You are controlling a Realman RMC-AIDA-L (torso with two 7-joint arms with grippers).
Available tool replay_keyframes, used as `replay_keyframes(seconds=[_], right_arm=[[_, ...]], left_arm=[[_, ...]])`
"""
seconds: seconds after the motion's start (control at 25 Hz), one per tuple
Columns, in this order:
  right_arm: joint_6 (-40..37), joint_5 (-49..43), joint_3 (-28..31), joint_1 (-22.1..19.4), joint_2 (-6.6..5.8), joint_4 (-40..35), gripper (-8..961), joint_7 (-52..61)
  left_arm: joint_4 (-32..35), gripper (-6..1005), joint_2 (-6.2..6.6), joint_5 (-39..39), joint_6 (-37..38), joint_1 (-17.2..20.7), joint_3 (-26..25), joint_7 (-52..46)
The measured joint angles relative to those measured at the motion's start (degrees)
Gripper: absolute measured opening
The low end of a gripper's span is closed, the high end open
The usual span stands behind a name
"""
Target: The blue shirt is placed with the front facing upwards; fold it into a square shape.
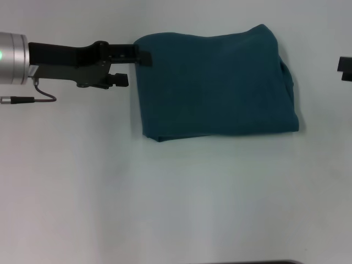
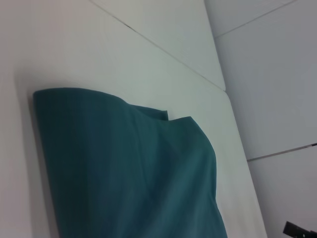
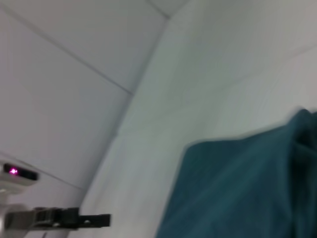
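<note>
Only a small dark corner of the right gripper [image 1: 345, 68] is shown at the head view's right edge; its fingers are cut off, so their spread cannot be told. The blue shirt [image 1: 214, 82] is folded over, and its lettering and neck label are hidden. In the left wrist view the shirt's lower part is cut off. The right wrist view is blurred.

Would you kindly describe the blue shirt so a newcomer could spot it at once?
On the white table, look toward the far middle: the blue shirt lies there as a dark teal, roughly square folded bundle. The left gripper sits at its far left corner, and it is the only cloth in sight.
</note>
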Motion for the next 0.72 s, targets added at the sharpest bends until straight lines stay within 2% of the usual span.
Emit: replay_keyframes(seconds=[0.08, 0.24, 0.32, 0.4, 0.56, 0.72], right_arm=[[0.7, -2.2, -1.2, 1.7, -1.42, -0.4, 947, 6.6], [-1.6, -10.3, -3.5, 8.3, -6.15, -0.6, 946, 16.2], [-3.5, -14.2, -4.1, 11.4, -7.43, -1.2, 946, 18.1], [-4.7, -17.8, -4.4, 13.7, -7.48, -2.8, 946, 19.0], [-4.5, -19.6, -4.6, 15.4, -6.36, -2.8, 945, 19.1], [-3.9, -19.5, -4.8, 15.8, -5.12, -2.7, 945, 19.3]], left_arm=[[0.0, 958, 0.05, 0.0, 0.2, 0.0, 0.0, -0.3], [0.0, 959, 0.07, 0.1, 0.5, 0.0, 0.0, -0.7], [0.2, 959, 0.06, 0.2, 0.9, 0.0, 0.2, -0.9], [0.8, 959, 0.06, 0.5, 0.9, -0.2, 0.9, -1.2], [3.2, 959, 0.07, 3.0, -1.9, -1.8, 2.7, -3.2], [4.9, 958, -1.63, 4.9, -7.9, -3.5, 3.9, -4.6]])
